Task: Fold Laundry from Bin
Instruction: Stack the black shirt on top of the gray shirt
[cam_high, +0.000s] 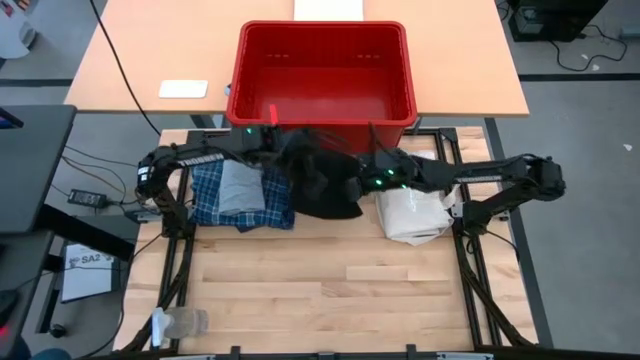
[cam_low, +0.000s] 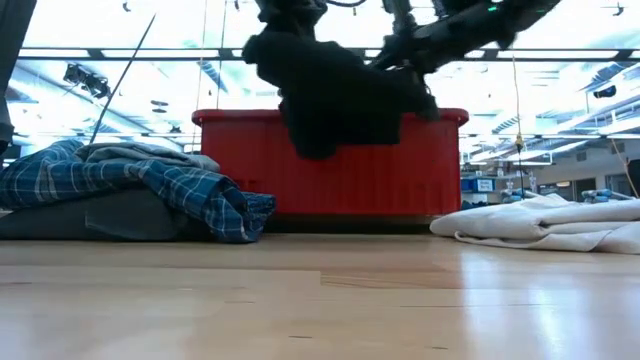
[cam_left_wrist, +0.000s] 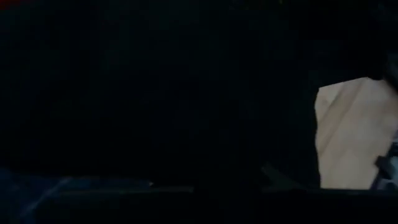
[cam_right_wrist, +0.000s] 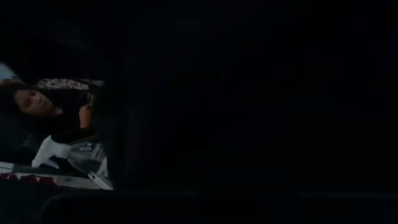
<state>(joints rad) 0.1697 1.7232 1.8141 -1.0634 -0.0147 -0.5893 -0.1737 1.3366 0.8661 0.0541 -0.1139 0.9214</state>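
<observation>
High view first, sweeping from nine o'clock across: the folded pile sits at the table's left, a blue-and-white plaid shirt (cam_high: 212, 193) folded in a thick bundle with a light grey folded piece (cam_high: 240, 186) lying on top of it. Low view shows that same pile (cam_low: 130, 200) resting on the wooden table (cam_high: 320, 290), plaid cloth draped over grey.

Left arm reaches in from nine o'clock, and the left gripper (cam_high: 281, 147) is clamped tight on the upper left edge of a black soft garment (cam_high: 325, 182). That black piece hangs in the air between both arms, bunched and drooping, clear of the tabletop in the low view (cam_low: 335, 90). Left wrist view is almost wholly filled with dark cloth (cam_left_wrist: 155, 93), a sliver of pale wood at one side.

Behind, at twelve o'clock, stands the bright red rectangular plastic bin (cam_high: 322, 72), its floor bare; in the low view its red wall (cam_low: 240, 165) rises behind the hanging garment.

Right arm comes in from three o'clock, and the right gripper (cam_high: 377, 172) is pinched shut on the black garment's right side. Right wrist view is again mostly black fabric (cam_right_wrist: 249, 106).

Just below that gripper, at about four o'clock from the garment, a white folded cloth lies on the table, flat and rumpled in the low view (cam_low: 550, 222).
</observation>
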